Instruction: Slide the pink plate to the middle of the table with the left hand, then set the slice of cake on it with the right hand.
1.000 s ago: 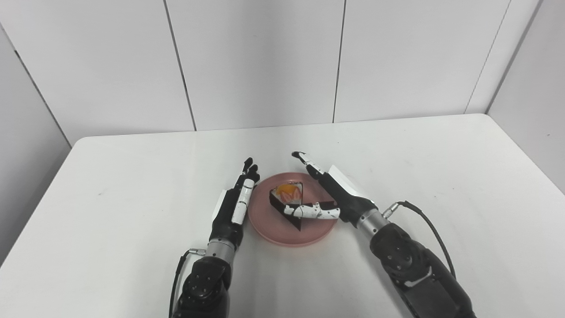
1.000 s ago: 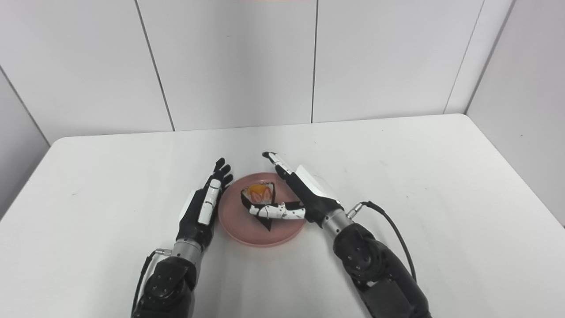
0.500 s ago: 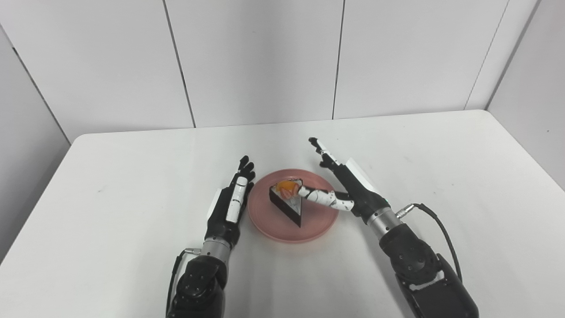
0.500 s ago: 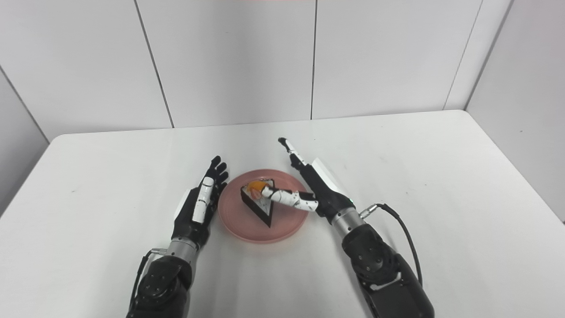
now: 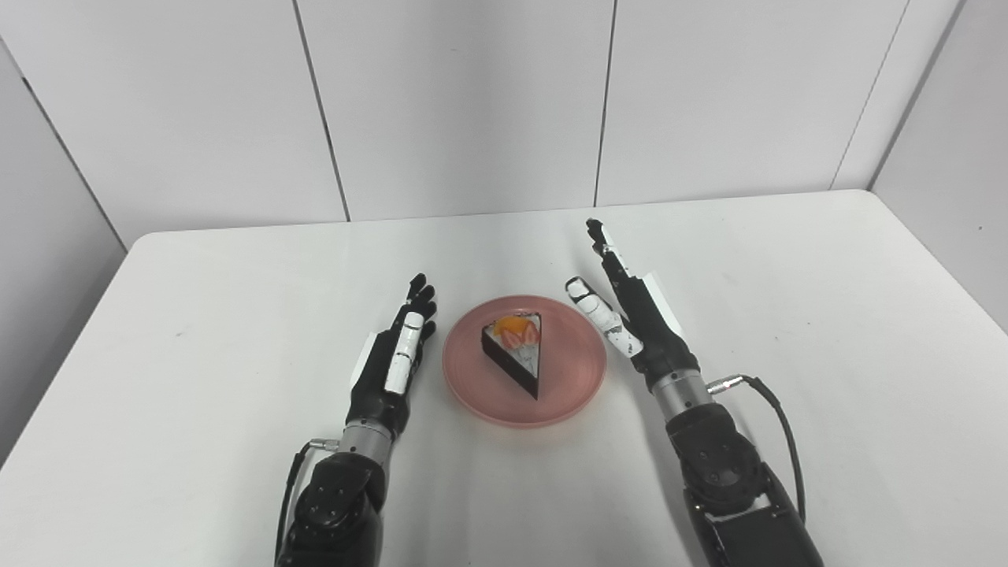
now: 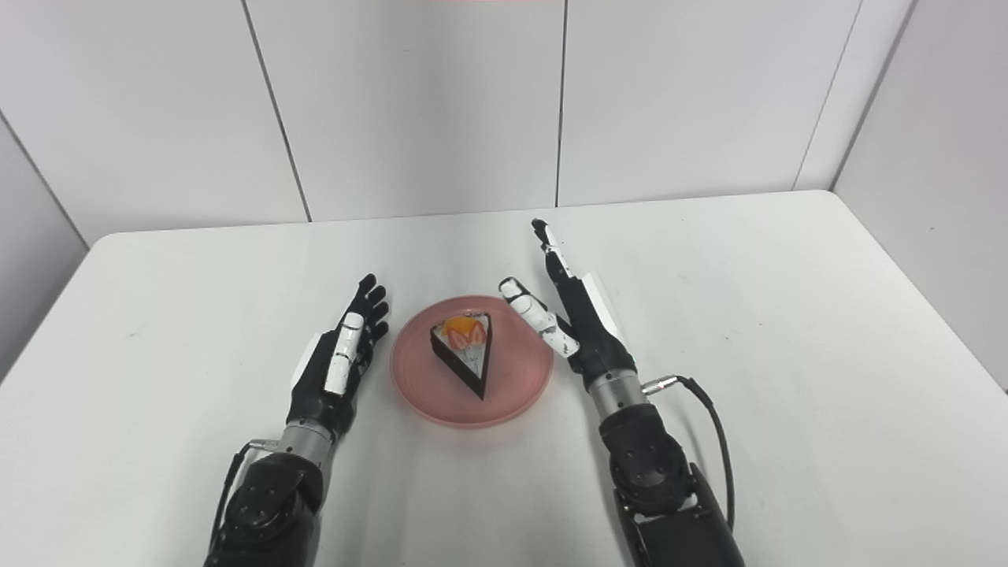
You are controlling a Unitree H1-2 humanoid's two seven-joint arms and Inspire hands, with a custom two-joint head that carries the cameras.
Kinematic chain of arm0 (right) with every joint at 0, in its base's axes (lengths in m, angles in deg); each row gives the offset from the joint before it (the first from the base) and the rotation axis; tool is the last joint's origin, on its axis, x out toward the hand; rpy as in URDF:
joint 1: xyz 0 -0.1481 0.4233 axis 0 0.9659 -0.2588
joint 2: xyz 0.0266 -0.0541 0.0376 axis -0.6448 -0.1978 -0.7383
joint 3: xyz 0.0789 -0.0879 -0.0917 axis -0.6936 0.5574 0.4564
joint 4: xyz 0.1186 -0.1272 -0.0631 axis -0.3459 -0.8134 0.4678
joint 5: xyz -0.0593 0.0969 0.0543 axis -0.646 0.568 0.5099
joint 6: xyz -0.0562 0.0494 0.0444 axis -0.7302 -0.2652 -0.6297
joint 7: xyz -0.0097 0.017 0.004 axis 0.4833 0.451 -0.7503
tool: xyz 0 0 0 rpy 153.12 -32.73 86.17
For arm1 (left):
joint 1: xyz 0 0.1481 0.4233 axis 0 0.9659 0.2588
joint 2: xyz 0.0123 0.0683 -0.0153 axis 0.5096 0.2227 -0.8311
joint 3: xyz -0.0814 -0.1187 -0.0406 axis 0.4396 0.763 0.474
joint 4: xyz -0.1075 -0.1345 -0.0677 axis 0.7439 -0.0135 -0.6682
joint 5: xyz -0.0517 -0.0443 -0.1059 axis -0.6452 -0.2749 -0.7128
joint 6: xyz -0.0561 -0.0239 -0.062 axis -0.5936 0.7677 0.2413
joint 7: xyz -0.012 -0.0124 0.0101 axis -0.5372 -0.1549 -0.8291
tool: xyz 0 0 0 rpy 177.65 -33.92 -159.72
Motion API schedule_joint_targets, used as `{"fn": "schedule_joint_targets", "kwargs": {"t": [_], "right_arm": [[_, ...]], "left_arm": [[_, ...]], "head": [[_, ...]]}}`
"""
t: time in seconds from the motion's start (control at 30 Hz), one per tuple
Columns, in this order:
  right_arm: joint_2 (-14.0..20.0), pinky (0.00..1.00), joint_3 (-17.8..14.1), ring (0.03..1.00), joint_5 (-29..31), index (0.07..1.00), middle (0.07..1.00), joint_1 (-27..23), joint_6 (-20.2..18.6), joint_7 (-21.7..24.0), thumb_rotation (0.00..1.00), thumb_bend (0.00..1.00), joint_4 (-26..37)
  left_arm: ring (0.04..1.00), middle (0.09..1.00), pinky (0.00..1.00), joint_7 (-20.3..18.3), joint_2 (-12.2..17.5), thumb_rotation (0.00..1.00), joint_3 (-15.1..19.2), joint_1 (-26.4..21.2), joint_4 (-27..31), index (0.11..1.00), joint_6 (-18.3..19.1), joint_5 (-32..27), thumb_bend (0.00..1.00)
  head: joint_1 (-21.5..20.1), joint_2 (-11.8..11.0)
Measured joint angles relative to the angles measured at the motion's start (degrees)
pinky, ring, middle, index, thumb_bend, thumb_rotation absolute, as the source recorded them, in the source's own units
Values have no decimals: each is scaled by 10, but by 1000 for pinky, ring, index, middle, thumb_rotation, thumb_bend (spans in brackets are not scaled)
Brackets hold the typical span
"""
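The pink plate [image 5: 567, 386] lies near the middle of the white table. On it rests a wedge of dark cake [image 5: 516, 354] with white top, an orange piece and strawberry slices, its point toward me. My left hand [image 5: 392, 364] stands edge-on just left of the plate, open, a small gap from the rim. My right hand [image 5: 634, 315] is open at the plate's right rim, fingers stretched away and the thumb over the rim, clear of the cake.
The white table [image 5: 787, 299] runs to grey wall panels at the back and right. A cable [image 5: 776, 409] loops off my right wrist. A small dark mark [image 5: 183, 340] sits on the table at the left.
My right hand has let go of the cake and drawn back to the right, thumb swinging off the slice. My left hand has slid a little left, away from the plate. The view has tilted slightly.
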Motion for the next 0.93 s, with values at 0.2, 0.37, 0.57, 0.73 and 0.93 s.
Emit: {"fn": "schedule_joint_targets", "kwargs": {"t": [0.2,0.37,0.57,0.73,0.93], "right_arm": [[-32,999,-33,1000,71,1000,1000,6,-17,1,924,566,-4],[-50,1000,-63,1000,142,1000,1000,12,-22,5,930,539,-6],[-50,1000,-86,1000,196,1000,1000,23,-44,14,901,546,3],[-49,1000,-88,1000,194,1000,1000,42,-56,3,862,568,22],[-50,1000,-84,1000,190,1000,1000,53,-75,-6,858,535,40]], "left_arm": [[1000,1000,1000,1,0,1000,1,0,0,1000,0,0,588],[1000,1000,1000,5,0,1000,0,1,1,1000,0,11,570],[1000,1000,1000,5,-1,1000,1,1,2,1000,0,11,577],[1000,1000,1000,5,-2,1000,1,1,2,1000,0,11,580],[1000,1000,1000,6,-3,1000,2,1,2,1000,0,11,566]], "head": [[0,1],[-3,1],[-2,2],[1,4],[0,5]]}}
